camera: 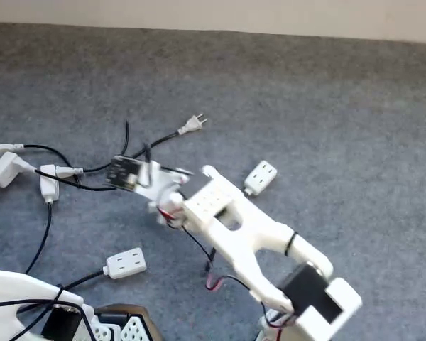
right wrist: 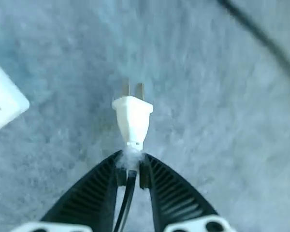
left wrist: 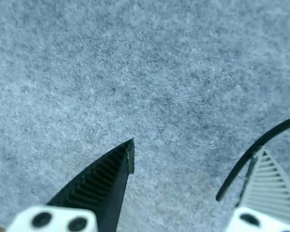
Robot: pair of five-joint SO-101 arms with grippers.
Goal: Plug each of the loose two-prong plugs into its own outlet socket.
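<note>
My right gripper [right wrist: 131,166] is shut on the rear of a white two-prong plug [right wrist: 132,116], where its black cord leaves it; the prongs point away from me, just above the grey carpet. A white outlet socket [right wrist: 2,104] lies close beside that plug. From above, the held plug [camera: 66,171] sits under my right gripper, left of centre. Another loose plug [camera: 192,125] lies farther back on a black cord. My left gripper [left wrist: 197,147] is open over bare carpet with nothing between its fingers; a black cord [left wrist: 251,157] crosses by one finger.
More white sockets lie at the centre right [camera: 260,177], the front left [camera: 126,263] and the far left [camera: 6,169]. Black cords [camera: 42,234] loop over the left side of the carpet. The left arm [camera: 28,298] sits in the front left corner.
</note>
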